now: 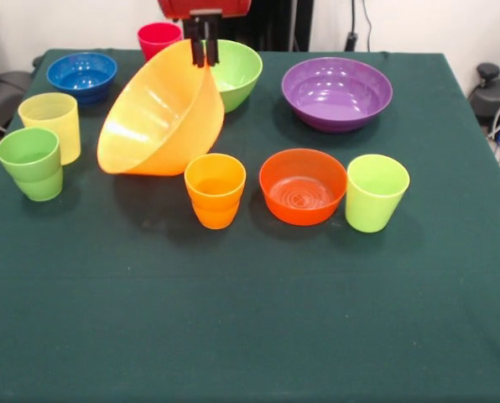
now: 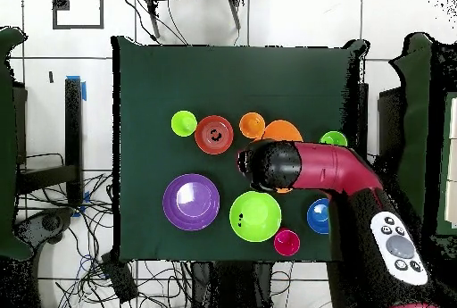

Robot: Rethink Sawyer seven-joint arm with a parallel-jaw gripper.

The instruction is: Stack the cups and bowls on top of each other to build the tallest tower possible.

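In the front view, the black two-fingered gripper (image 1: 204, 52) is pinching the upper rim of the very large glossy orange plastic bowl (image 1: 159, 117), which is hanging steeply tilted with its mouth facing left and toward the camera. Its lower edge is hanging well clear of the green tablecloth (image 1: 250, 319). The grip is taking only a thin lip, so the bowl is at risk of swinging or slipping out. A swing could knock the small orange plastic cup (image 1: 215, 190) just in front, or the medium green plastic bowl (image 1: 236, 72) close behind. In the overhead view, the red arm's black wrist (image 2: 270, 165) is covering the gripper. Only a sliver of the orange bowl (image 2: 283, 130) is showing beyond it, beside the orange cup (image 2: 253, 125).
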